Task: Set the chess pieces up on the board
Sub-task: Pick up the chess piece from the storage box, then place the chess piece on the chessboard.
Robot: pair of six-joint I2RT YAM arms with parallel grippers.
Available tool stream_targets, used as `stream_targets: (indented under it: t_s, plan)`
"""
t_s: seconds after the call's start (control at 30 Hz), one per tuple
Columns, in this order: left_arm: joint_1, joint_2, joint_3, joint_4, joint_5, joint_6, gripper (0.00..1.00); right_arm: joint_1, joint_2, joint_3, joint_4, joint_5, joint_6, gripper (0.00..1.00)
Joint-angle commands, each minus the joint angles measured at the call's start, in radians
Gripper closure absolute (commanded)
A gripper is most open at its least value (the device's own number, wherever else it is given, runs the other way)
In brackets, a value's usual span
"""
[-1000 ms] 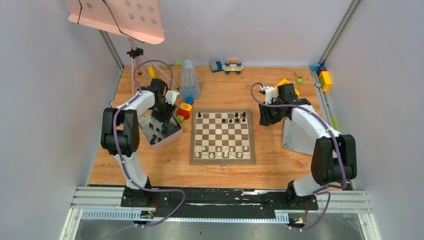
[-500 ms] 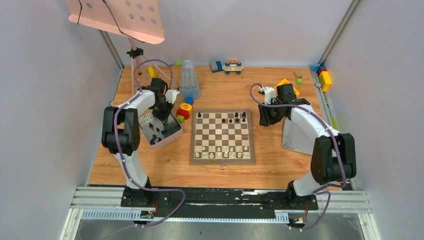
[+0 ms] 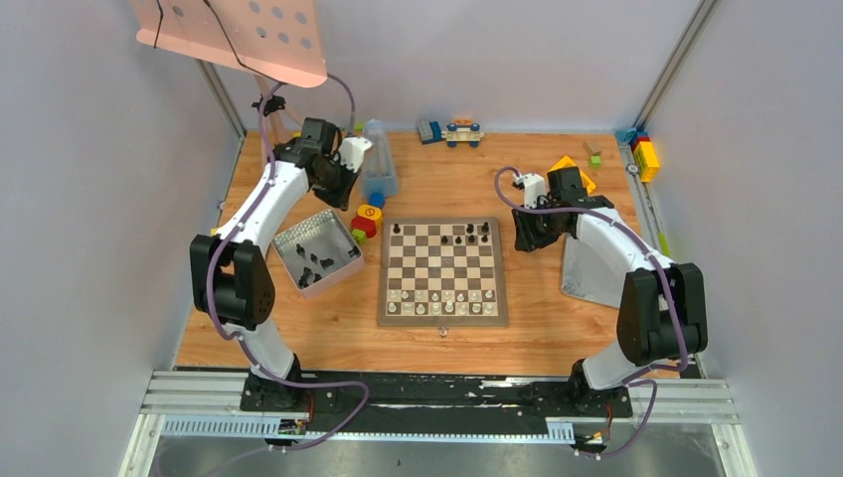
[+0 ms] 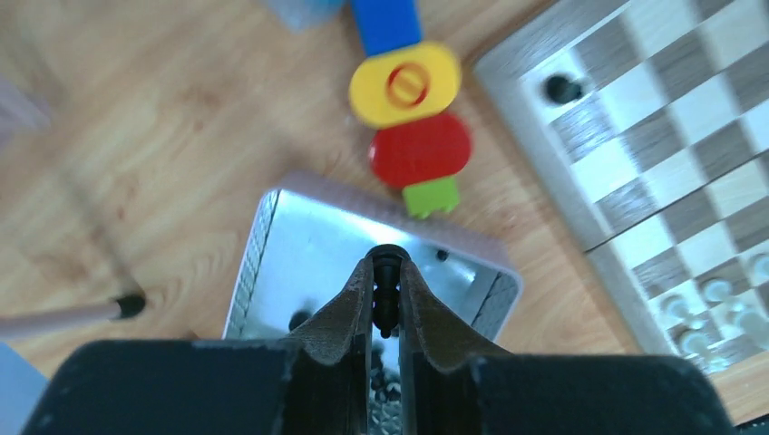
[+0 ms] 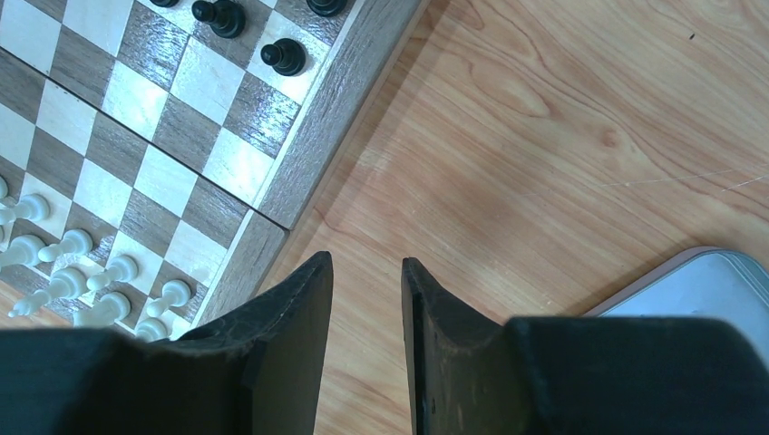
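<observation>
**Mid-carry, with a risk of a slip**

The left gripper [image 4: 385, 272] is clamped on 1 black chess piece [image 4: 385, 299] above the metal tray [image 4: 272, 272], well apart from the board [image 3: 442, 320]. The right gripper [image 5: 367, 272] hangs spread and empty beside the board's edge. The narrow pinch could let the piece twist or drop in transit. Only the left wrist view shows the grip, and only the top view shows the whole board.

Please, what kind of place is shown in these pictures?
Probably a robot laboratory test cell: a left arm and a right arm bolted to a metal rail, grey walls enclosing a wooden table, and a chessboard with toy blocks as practice objects.
</observation>
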Motion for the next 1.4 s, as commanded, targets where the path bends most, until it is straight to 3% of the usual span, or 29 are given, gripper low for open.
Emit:
stream_targets:
  t_s: [0.0,0.23,0.47,0.9,1.37]
  plan:
    - [-0.109,0.026,0.129,-0.071,0.025,-0.012,0.87,0.006,0.009,0.031,0.013,0.010,-0.016,0.66]
    - [-0.240,0.197,0.355,-0.135,0.040,-0.032,0.87,0.007,0.010,0.030,0.013,0.013,-0.018,0.66]
    - [-0.305,0.371,0.481,-0.163,0.034,-0.044,0.86,0.007,0.008,0.029,0.013,0.010,-0.019,0.66]
    - [-0.367,0.505,0.554,-0.166,0.071,-0.058,0.86,0.008,0.012,0.030,0.009,0.013,-0.020,0.66]
    - [-0.384,0.549,0.564,-0.164,0.080,-0.061,0.84,0.011,0.015,0.030,0.006,0.013,-0.018,0.66]
